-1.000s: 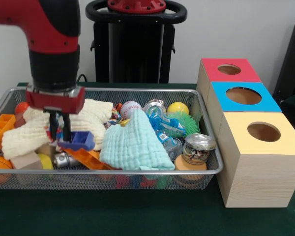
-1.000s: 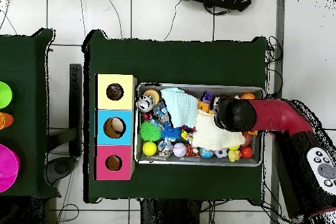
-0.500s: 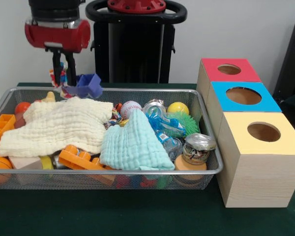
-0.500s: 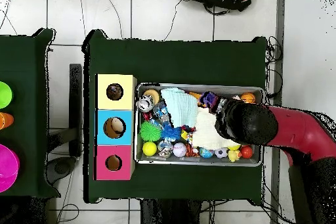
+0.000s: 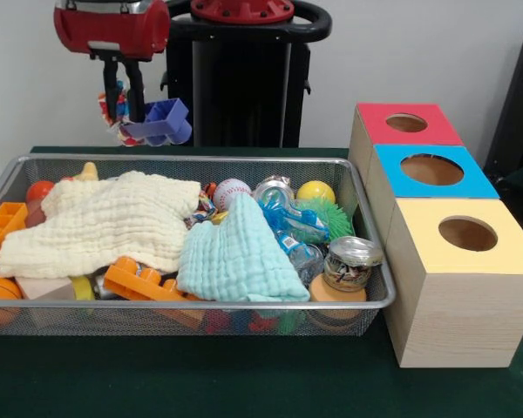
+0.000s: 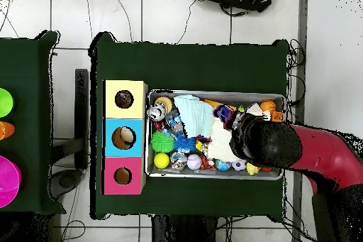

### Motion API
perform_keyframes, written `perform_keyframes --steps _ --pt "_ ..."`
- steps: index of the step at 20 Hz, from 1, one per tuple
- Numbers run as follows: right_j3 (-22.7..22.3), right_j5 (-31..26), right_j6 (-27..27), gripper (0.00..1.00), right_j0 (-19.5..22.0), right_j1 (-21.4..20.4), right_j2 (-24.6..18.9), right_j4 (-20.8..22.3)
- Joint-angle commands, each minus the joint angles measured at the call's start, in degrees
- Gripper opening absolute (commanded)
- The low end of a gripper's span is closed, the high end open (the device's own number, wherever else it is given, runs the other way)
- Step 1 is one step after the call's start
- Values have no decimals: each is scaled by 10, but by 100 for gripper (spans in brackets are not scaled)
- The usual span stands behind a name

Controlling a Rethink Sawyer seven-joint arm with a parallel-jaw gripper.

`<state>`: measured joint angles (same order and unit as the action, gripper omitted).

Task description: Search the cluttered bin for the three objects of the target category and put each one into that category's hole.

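My gripper [image 5: 125, 115] hangs high above the left end of the wire mesh bin [image 5: 367, 209], shut on a blue plastic block [image 5: 161, 122] that sticks out to the right of the fingers. A small multicoloured scrap dangles behind the fingers. In the overhead view the red arm [image 6: 266, 143] covers the bin's right part and the blue block [image 6: 224, 113] shows at its edge. Three wooden boxes stand beside the bin, with holes in a red top [image 5: 405, 124], a blue top [image 5: 431, 170] and a yellow top [image 5: 466, 233].
The bin holds a cream cloth [image 5: 105, 222], a pale teal cloth [image 5: 240, 252], orange bricks [image 5: 144, 286], a baseball [image 5: 231, 193], a yellow ball [image 5: 315, 192], a green spiky ball [image 5: 327, 216] and a jar [image 5: 351, 261]. A second table [image 6: 21, 111] lies at the overhead view's left edge.
The gripper lifted the blue block out of the bin, from among the clutter to well above the rim, drifting slightly right in the front view. The cream cloth shifted; the teal cloth stayed in place.
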<state>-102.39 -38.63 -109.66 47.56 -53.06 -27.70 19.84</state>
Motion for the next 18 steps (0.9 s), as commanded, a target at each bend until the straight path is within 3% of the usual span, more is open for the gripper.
perform_keyframes --steps 1,18 --pt "-81 51 5 0 7 17 -16 1" --pt "-121 171 -43 0 -32 33 39 47"
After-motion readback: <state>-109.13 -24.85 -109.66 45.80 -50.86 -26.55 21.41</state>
